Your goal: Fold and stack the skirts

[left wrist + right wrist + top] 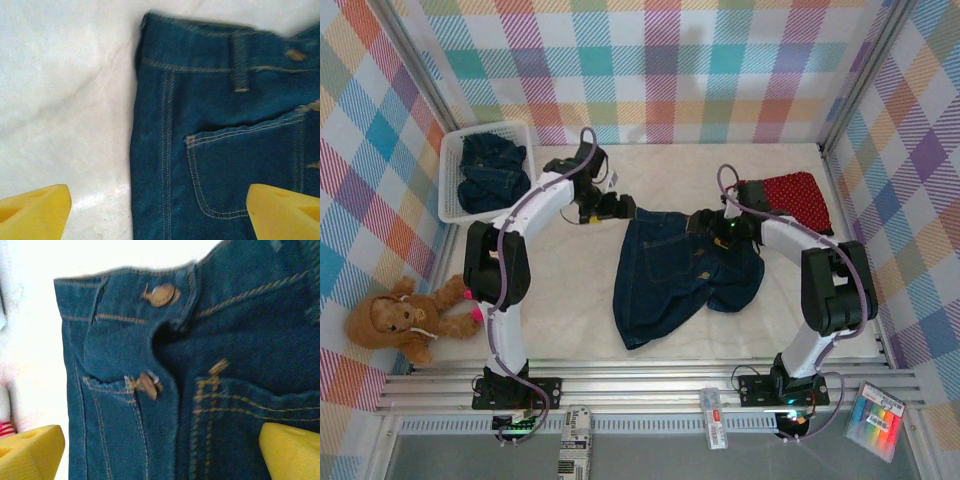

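Observation:
A dark blue denim skirt [680,265] lies spread out in the middle of the table, waistband toward the back. My left gripper [620,207] hovers at its back left corner. In the left wrist view the gripper [160,210] is open, its yellow fingertips [35,212] wide apart over the skirt's [215,140] side seam and pocket. My right gripper [705,222] is over the waistband's middle. In the right wrist view it [160,450] is open above the buttons [161,294]. A red dotted skirt [790,195] lies folded at the back right. More dark denim [492,172] sits in the basket.
A white mesh basket [450,190] stands at the back left. A brown plush toy [405,318] lies off the table's left edge. Plaid walls close in the back and both sides. Small packs [880,420] rest on the front rail.

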`<state>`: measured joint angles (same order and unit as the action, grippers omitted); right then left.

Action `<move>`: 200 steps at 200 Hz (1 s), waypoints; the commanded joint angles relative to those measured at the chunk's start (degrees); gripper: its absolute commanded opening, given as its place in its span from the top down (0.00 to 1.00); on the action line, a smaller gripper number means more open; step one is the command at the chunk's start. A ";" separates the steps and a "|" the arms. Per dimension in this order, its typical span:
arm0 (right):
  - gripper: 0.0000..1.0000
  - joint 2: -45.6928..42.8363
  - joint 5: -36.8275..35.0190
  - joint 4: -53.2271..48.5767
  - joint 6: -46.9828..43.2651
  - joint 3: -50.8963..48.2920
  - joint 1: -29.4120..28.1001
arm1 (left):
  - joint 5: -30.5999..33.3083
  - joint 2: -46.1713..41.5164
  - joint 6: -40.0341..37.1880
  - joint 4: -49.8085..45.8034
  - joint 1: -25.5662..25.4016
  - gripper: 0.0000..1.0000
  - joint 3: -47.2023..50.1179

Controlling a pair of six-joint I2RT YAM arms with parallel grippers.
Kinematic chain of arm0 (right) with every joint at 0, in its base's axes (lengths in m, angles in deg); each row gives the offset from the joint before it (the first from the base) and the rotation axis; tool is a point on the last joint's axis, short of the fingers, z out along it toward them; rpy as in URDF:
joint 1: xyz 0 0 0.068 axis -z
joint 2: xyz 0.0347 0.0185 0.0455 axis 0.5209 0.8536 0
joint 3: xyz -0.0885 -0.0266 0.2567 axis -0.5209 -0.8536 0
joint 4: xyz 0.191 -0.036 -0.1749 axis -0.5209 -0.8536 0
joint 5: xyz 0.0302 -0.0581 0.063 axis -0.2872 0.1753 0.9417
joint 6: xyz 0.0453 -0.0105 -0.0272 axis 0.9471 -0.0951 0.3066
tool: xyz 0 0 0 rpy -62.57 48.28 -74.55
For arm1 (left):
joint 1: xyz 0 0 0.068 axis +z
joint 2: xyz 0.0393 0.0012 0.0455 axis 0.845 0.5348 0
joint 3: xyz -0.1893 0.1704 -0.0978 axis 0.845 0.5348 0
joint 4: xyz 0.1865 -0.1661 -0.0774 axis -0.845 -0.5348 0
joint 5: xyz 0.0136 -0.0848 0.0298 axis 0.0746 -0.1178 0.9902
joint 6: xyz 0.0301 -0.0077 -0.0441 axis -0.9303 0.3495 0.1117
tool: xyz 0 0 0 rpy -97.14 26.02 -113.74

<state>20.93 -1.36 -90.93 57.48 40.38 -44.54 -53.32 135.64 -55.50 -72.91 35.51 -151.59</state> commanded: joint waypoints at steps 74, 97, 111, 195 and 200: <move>0.01 3.54 -6.60 14.74 37.16 -0.18 -18.71 | 8.01 7.50 14.82 3.47 -2.94 0.52 8.81; 0.01 -0.95 -15.38 14.13 40.71 -1.60 -22.34 | 9.33 14.05 11.70 3.26 -1.21 0.57 -0.59; 0.01 -3.59 -19.45 12.92 41.90 -4.00 -22.40 | 7.57 19.54 9.20 2.79 -0.52 0.57 -9.13; 0.00 -10.72 -22.34 8.54 23.05 -7.64 -11.05 | -12.07 43.31 1.60 -5.58 -4.13 0.43 -56.99; 0.01 -10.15 -20.12 8.96 20.38 -7.05 -9.63 | -11.82 41.71 1.28 -5.92 -4.08 0.42 -56.50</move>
<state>11.94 -24.97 -82.12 90.05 32.53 -59.36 -59.83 179.61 -51.50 -73.12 32.87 -205.47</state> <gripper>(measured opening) 0.997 0.551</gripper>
